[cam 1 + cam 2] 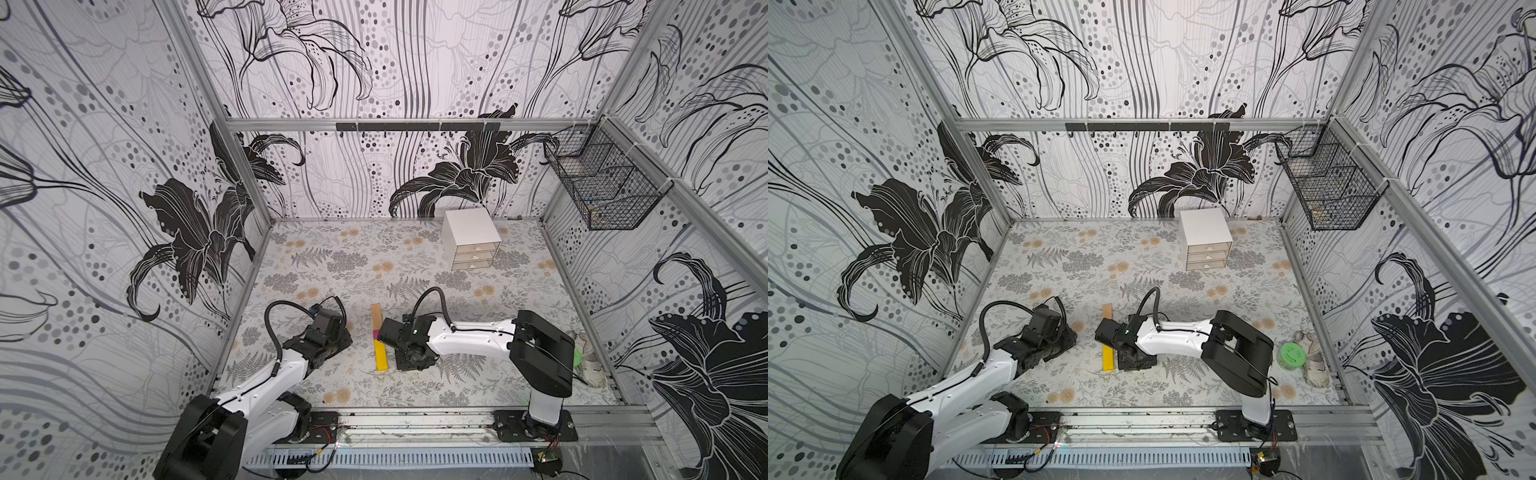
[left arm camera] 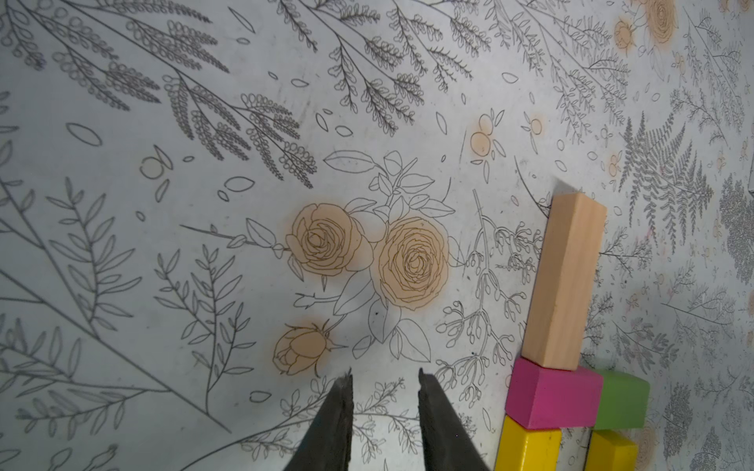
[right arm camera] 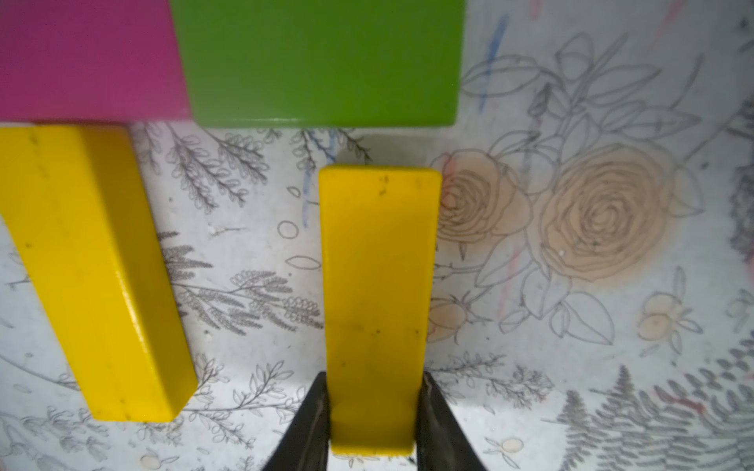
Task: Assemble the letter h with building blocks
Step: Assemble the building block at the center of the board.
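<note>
Floral-print tabletop (image 3: 571, 367), right gripper (image 3: 373, 379) pinching glossy rectangular yellow block (image 3: 377, 265).

Robot lab test cell: alu-profile frame (image 1: 282, 124) w/ printed floral wall panels (image 1: 104, 187), floral mat (image 1: 374, 249) on bench. L arm (image 1: 266, 374) + R arm (image 1: 469, 336) bolted to rail (image 1: 415, 420) at 6 o'clock. Wire basket (image 1: 602, 183) at 2 o'clock.

Quick count: yellow block (image 3: 94, 277) (image 3: 377, 306) x2, tan block (image 2: 565, 281) x1, pink block (image 2: 551, 393) x1, green block (image 2: 622, 401) x1, five total. Plus one drawer box (image 1: 469, 239), one wire basket (image 1: 602, 183), one green tub (image 1: 1292, 354), one rag (image 1: 1313, 365).
</note>
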You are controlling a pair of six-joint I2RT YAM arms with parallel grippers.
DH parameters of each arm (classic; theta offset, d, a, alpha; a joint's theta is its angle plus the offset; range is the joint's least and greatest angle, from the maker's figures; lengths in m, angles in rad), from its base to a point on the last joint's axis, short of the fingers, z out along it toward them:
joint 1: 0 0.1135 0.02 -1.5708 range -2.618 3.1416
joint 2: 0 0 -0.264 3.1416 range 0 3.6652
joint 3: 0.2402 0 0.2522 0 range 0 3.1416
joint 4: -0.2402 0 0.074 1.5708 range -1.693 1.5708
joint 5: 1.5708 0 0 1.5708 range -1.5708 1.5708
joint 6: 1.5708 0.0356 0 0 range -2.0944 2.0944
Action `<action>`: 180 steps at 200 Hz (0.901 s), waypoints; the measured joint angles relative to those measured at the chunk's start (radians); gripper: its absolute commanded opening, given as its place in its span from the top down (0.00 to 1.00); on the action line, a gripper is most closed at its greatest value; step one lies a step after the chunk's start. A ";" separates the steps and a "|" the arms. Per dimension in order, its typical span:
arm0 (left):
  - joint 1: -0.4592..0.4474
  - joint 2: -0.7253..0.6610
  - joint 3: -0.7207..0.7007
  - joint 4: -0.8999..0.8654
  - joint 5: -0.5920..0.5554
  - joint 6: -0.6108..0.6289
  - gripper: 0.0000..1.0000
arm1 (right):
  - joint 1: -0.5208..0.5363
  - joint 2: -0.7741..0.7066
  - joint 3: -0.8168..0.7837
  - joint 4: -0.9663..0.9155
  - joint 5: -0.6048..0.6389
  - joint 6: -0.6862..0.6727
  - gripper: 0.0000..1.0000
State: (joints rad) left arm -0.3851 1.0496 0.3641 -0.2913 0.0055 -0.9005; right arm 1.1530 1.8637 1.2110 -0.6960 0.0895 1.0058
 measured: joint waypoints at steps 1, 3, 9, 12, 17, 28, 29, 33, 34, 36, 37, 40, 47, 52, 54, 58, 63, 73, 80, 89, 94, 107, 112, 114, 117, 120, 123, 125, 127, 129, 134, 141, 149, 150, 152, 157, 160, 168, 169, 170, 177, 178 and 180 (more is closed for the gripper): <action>0.000 0.000 0.000 0.000 0.000 0.000 0.69 | 0.000 0.000 0.000 0.000 0.000 0.000 0.72; 0.000 0.000 0.000 0.000 0.000 0.000 0.69 | 0.000 0.000 0.000 0.000 0.000 0.000 0.72; 0.000 0.000 0.000 0.000 0.000 0.000 0.69 | 0.000 0.000 0.000 0.000 0.000 0.000 0.72; 0.000 0.000 0.000 0.000 0.000 0.000 0.69 | -0.001 0.000 0.000 0.000 0.000 0.000 0.72; 0.000 0.000 0.000 0.000 0.000 0.000 0.69 | -0.001 0.000 0.000 0.000 0.000 0.000 0.72; 0.000 0.000 0.000 0.000 0.000 0.000 0.69 | -0.003 0.000 0.000 0.000 0.000 0.000 0.72; 0.000 0.000 0.000 0.000 0.000 0.000 0.69 | -0.003 0.000 0.000 0.000 0.000 0.000 0.72; 0.000 0.000 0.000 0.000 0.000 0.000 0.69 | -0.003 0.000 0.000 0.000 0.000 0.000 0.72; 0.000 0.000 0.000 0.000 0.000 0.000 0.69 | -0.004 0.000 0.000 0.000 0.000 0.000 0.72; 0.000 0.000 0.000 0.000 0.000 0.000 0.69 | -0.003 0.000 0.000 0.000 0.000 0.000 0.72; 0.000 0.000 0.000 0.000 0.000 0.000 0.69 | -0.004 0.000 0.000 0.000 0.000 0.000 0.72; 0.000 0.000 0.000 0.000 0.000 0.000 0.69 | -0.004 0.000 0.000 0.000 0.000 0.000 0.72; 0.000 0.000 0.000 0.000 0.000 0.000 0.69 | -0.005 0.002 0.001 -0.002 0.000 0.000 0.72; 0.000 0.000 0.000 0.000 0.000 0.000 0.69 | -0.005 0.003 0.003 -0.003 0.000 0.000 0.72; 0.000 0.000 0.000 0.000 0.000 0.000 0.69 | -0.005 0.003 0.003 -0.003 0.000 0.000 0.72; 0.000 -0.001 0.000 0.000 0.000 0.000 0.69 | -0.005 0.003 0.004 -0.004 0.000 0.000 0.72; 0.000 -0.001 0.000 0.000 0.000 0.000 0.69 | -0.005 0.004 0.005 -0.004 0.000 0.000 0.72; 0.000 -0.002 0.000 0.000 0.000 0.000 0.69 | -0.006 0.004 0.005 -0.005 0.000 0.000 0.72; 0.000 -0.002 0.000 0.000 0.000 0.000 0.69 | -0.008 0.004 0.005 -0.005 0.000 0.000 0.72; 0.000 -0.002 0.000 0.000 0.000 0.000 0.69 | -0.009 0.004 0.005 -0.005 0.000 -0.001 0.72; 0.000 -0.002 0.000 0.000 0.000 0.000 0.69 | -0.010 0.004 0.005 -0.005 0.000 -0.001 0.72; 0.000 -0.002 0.000 0.000 0.000 0.000 0.69 | -0.010 0.004 0.005 -0.005 0.000 -0.003 0.72; 0.000 -0.002 0.000 0.000 0.000 0.000 0.69 | -0.010 0.004 0.005 -0.005 0.000 -0.004 0.72; 0.000 -0.002 0.000 0.000 0.000 0.000 0.69 | -0.010 0.004 0.005 -0.005 0.000 -0.004 0.72; 0.000 -0.002 0.000 0.000 0.000 0.000 0.69 | -0.010 0.004 0.005 -0.005 0.000 -0.004 0.72; 0.000 -0.002 0.000 0.000 0.000 0.000 0.69 | -0.010 0.004 0.005 -0.005 0.000 -0.004 0.72; 0.000 -0.002 0.000 0.000 0.000 0.000 0.69 | -0.010 0.005 0.005 -0.005 0.000 -0.004 0.72; 0.000 -0.002 0.000 0.000 0.000 0.000 0.69 | -0.010 0.005 0.006 -0.006 0.000 -0.004 0.72; 0.000 -0.002 0.000 0.000 0.000 0.000 0.69 | -0.010 0.006 0.007 -0.006 0.000 -0.004 0.72; 0.000 -0.002 0.000 0.000 0.000 0.000 0.69 | -0.010 0.007 0.008 -0.007 0.000 -0.004 0.72; 0.000 -0.002 0.000 0.000 0.000 0.000 0.69 | -0.010 0.009 0.011 -0.010 0.000 -0.005 0.72; 0.000 -0.002 0.000 0.000 0.000 0.000 0.69 | -0.011 0.011 0.014 -0.013 0.000 -0.006 0.72; 0.000 -0.002 0.000 0.000 0.000 0.000 0.69 | -0.011 0.015 0.019 -0.017 0.000 -0.010 0.72; 0.000 -0.002 0.000 0.000 0.000 0.000 0.69 | -0.011 0.015 0.020 -0.018 0.000 -0.010 0.72; 0.000 -0.002 0.000 0.000 0.000 0.000 0.69 | -0.011 0.016 0.021 -0.018 0.000 -0.012 0.72; 0.000 -0.002 0.000 0.000 0.000 0.000 0.69 | -0.012 0.018 0.023 -0.018 0.000 -0.013 0.72; 0.000 -0.002 0.000 0.000 0.000 0.000 0.69 | -0.012 0.019 0.024 -0.018 0.000 -0.016 0.72; 0.000 -0.002 0.000 0.000 0.000 0.000 0.69 | -0.013 0.021 0.027 -0.019 0.000 -0.021 0.71; 0.000 -0.002 0.000 0.000 0.000 0.000 0.69 | -0.013 0.021 0.027 -0.019 0.000 -0.021 0.71; 0.000 -0.002 0.000 0.000 0.000 0.000 0.69 | -0.013 0.021 0.027 -0.019 0.000 -0.022 0.71; 0.000 -0.002 0.000 0.000 0.000 0.000 0.69 | -0.013 0.023 0.029 -0.020 0.000 -0.023 0.71; 0.000 -0.002 0.000 0.000 0.000 0.000 0.69 | -0.013 0.023 0.029 -0.021 0.000 -0.024 0.71; 0.000 -0.002 0.000 0.000 0.000 0.000 0.69 | -0.013 0.023 0.029 -0.021 0.000 -0.024 0.72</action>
State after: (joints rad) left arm -0.3851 1.0473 0.3641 -0.2913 0.0055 -0.9009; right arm 1.1400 1.8862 1.2404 -0.7170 0.0895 0.9821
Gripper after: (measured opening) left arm 0.311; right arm 0.329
